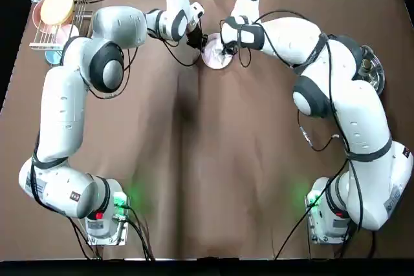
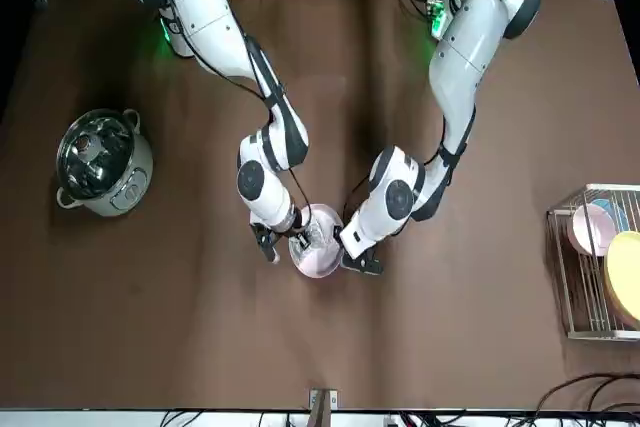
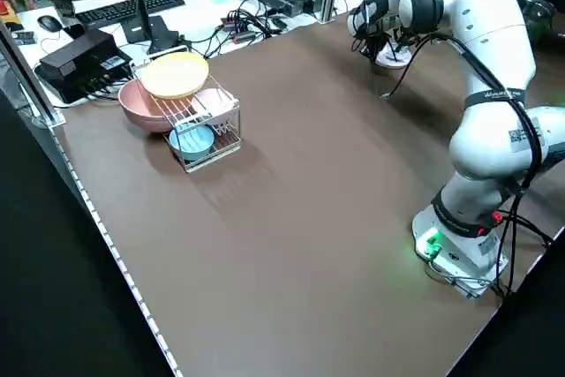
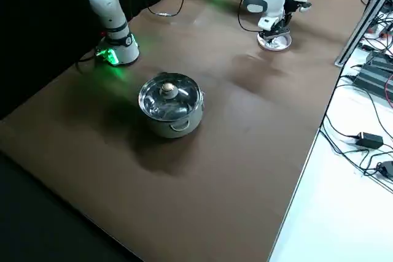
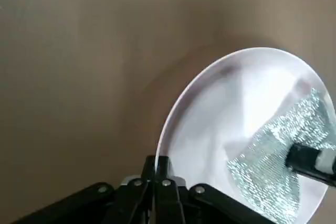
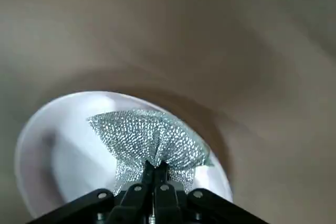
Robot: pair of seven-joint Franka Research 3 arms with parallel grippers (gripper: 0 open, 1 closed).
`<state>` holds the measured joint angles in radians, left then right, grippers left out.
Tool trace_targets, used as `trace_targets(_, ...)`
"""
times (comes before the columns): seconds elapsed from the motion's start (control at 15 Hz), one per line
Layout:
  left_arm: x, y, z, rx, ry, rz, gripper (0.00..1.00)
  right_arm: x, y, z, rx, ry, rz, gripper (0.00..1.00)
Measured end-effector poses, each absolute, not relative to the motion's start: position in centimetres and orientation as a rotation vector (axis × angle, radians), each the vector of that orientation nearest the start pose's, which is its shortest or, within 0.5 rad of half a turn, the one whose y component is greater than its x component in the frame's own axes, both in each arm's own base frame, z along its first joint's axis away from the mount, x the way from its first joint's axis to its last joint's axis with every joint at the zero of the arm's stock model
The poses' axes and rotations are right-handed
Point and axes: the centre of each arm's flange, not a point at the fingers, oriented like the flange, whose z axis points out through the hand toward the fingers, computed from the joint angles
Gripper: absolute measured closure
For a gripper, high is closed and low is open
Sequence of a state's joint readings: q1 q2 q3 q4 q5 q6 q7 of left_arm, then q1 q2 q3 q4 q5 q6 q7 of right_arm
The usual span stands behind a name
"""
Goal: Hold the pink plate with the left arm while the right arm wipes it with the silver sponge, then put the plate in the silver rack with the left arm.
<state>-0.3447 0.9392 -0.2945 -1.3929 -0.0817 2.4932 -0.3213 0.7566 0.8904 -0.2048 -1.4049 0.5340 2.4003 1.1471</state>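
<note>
Left wrist view, my left gripper [image 5: 162,160]: nearest to the camera, two fingers closed tight, with the rim of the pink plate [image 5: 210,114] pinched between them.
Left wrist view, silver sponge [image 5: 268,169]: spread crinkled on the plate's face, with my right gripper [image 5: 296,158] on it.
Right wrist view, my right claw: fingers drawn together, the sponge bunched up in their pinch and fanning out beyond the tips over the plate.
Top view, plate: 12 o'clock from the table's middle, toward the far edge, between my two grippers; the left one is at the plate's 10 o'clock, the right one near its 2 o'clock.
Top view, silver rack [image 1: 44,46]: 10 o'clock from the table's middle, well apart from my plate.
Top view, steel pot [image 1: 372,69]: 2 o'clock, partly hidden under my right arm.
Front view, plate: both my grippers meet at it, the rack off at its 3 o'clock, the pot near 10 o'clock.
Left side view, rack load: yellow plate [image 3: 175,74] at the rack's 11 o'clock, salmon-pink dish [image 3: 137,108] at 10, blue bowl [image 3: 192,141] at 6, another pale pink dish [image 3: 214,101] at 1.
Right side view, plate: 2 o'clock from the pot, my right gripper over it; whether it touches the table I cannot tell.
</note>
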Motion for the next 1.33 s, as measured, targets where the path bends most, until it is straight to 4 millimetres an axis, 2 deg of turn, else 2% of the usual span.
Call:
trace_targets(0.2,62.8,-40.4,17.6,-3.472,0.205,-0.070,0.97,61.3,41.7,19.9,-2.675,1.221,0.229,0.98)
trace_targets(0.4,62.8,-40.4,17.6,-3.472,0.205,-0.070,0.97,61.9,41.4,22.4,-2.723,1.207,0.369,0.98)
trace_targets(0.53,62.8,-40.4,17.6,-3.472,0.205,-0.071,0.97,62.5,39.7,24.7,-2.765,1.180,0.492,0.98)
trace_targets(0.6,62.8,-40.4,17.6,-3.472,0.204,-0.070,0.97,62.9,38.1,26.0,-2.795,1.125,0.567,0.98)
trace_targets(0.67,62.9,-40.4,17.7,-3.472,0.203,-0.071,0.97,63.7,33.8,29.2,-2.843,0.952,0.698,0.98)
trace_targets(0.73,62.9,-40.3,17.7,-3.472,0.201,-0.072,0.97,64.2,30.9,30.8,-2.852,0.859,0.754,0.98)
trace_targets(0.87,63.2,-40.1,17.9,-3.475,0.194,-0.084,0.97,65.2,24.3,33.2,-2.846,0.697,0.848,0.98)
trace_targets(0.93,63.7,-39.7,18.4,-3.479,0.182,-0.102,0.97,65.6,20.6,33.5,-2.847,0.621,0.889,0.98)
trace_targets(1.0,64.3,-39.2,19.2,-3.489,0.165,-0.120,0.97,65.8,16.9,33.2,-2.849,0.547,0.932,0.98)
trace_targets(1.13,65.5,-37.8,21.2,-3.524,0.122,-0.150,0.97,65.5,10.0,30.4,-2.839,0.380,1.013,0.98)
trace_targets(1.27,66.6,-36.4,23.0,-3.565,0.077,-0.164,0.97,64.4,4.8,26.7,-2.814,0.228,1.092,0.98)
trace_targets(1.33,67.0,-35.7,23.8,-3.579,0.063,-0.175,0.97,63.9,3.1,25.1,-2.797,0.175,1.119,0.98)
